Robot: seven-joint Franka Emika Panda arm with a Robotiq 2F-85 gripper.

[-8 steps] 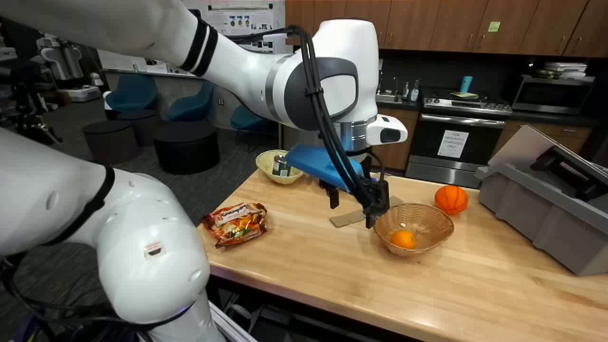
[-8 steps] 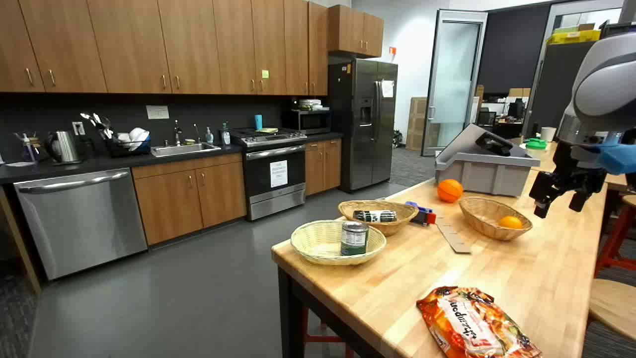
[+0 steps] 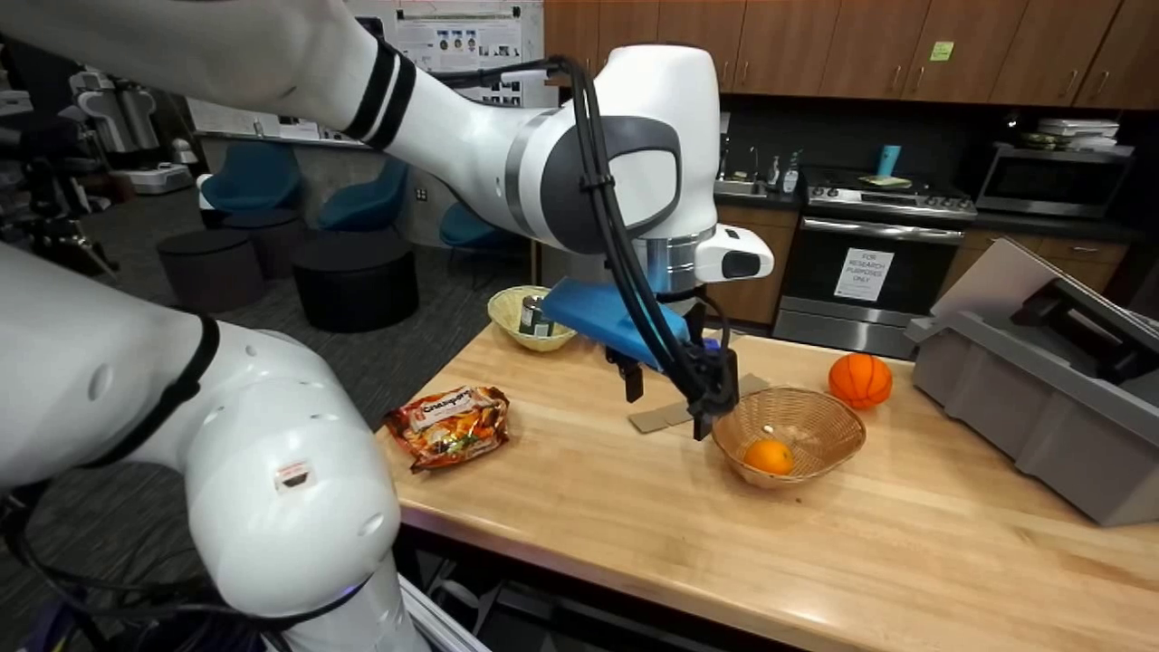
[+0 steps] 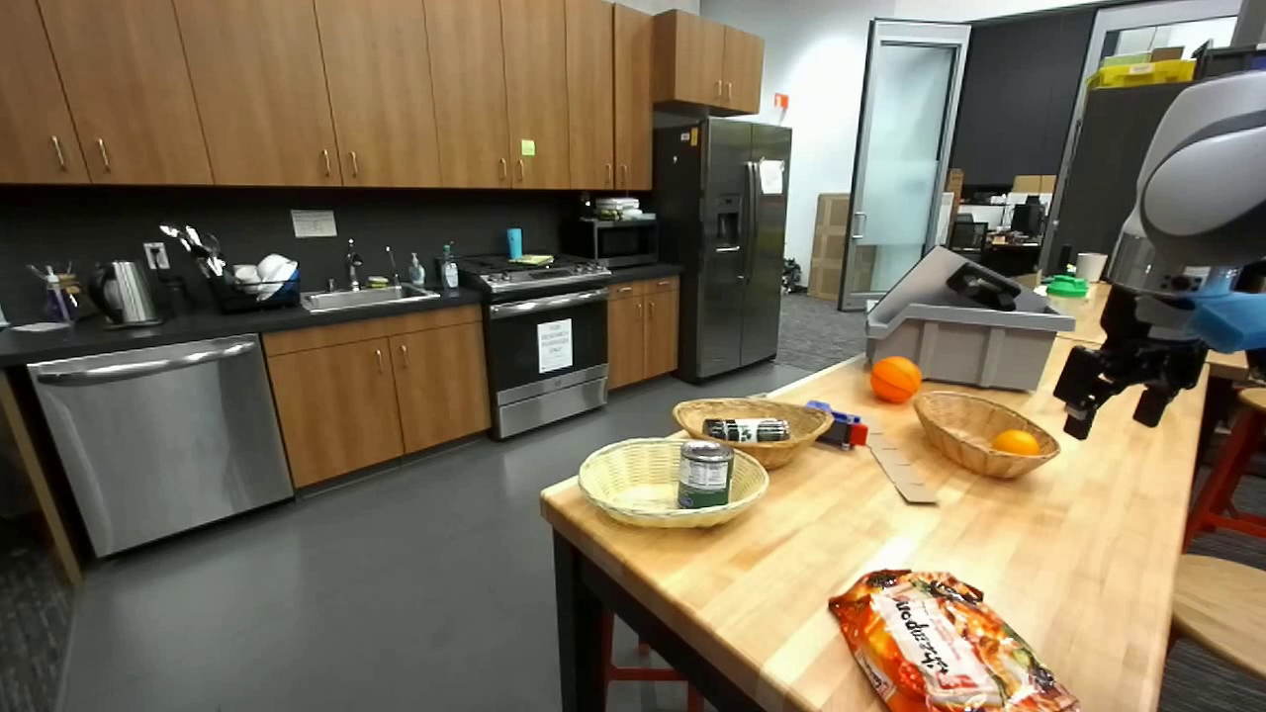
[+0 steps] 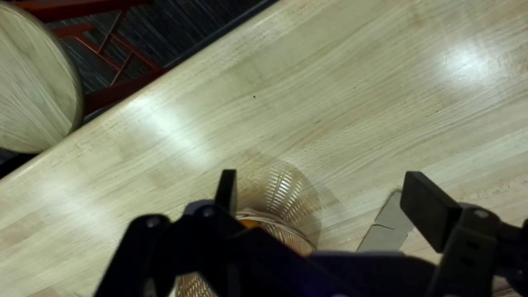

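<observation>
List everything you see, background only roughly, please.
Table: one, brown, foreground
Brown baskets: two, brown, on table
Yellow basket: one, pale yellow, on table
Orange fruit: one, orange, in brown basket
Can: one, silver and green, in yellow basket
Cylinder: one, black and white, in other brown basket
Ball: one, orange, beside bin
Bin: one, grey, on table
Snack packet: one, orange, on table
Cardboard strip: one, tan, on table
Small object: one, blue and red, on table
Oven: one, black, background
Fridge: one, grey, background
Cupboards: many, brown, background
Robot arm: one, white, over table
End effector: one, black, open above table
</observation>
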